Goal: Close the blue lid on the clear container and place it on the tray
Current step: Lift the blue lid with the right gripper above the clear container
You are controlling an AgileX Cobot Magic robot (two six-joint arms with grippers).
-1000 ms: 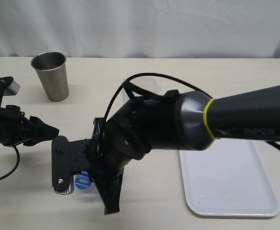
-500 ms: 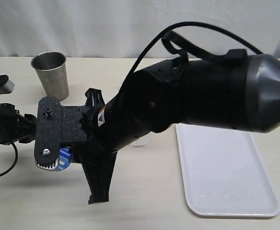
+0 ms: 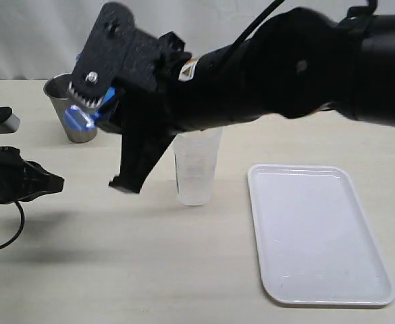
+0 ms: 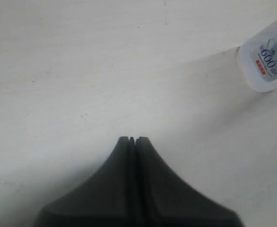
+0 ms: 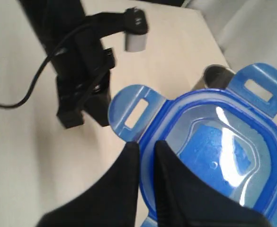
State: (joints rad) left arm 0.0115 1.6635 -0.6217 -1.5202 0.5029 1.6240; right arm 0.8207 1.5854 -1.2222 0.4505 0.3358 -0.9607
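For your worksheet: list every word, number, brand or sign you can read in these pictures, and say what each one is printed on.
"600", with a unit after it too blurred to read: on the clear container, left wrist view.
Small red mark beside it: unreadable.
Faint measuring marks on the same container in the exterior view: too small to read.
Orange-and-white sticker on the right arm: unreadable.

Matte black arm casings, black cables, seemingly 1 silver screw (image 3: pixel 91 77).
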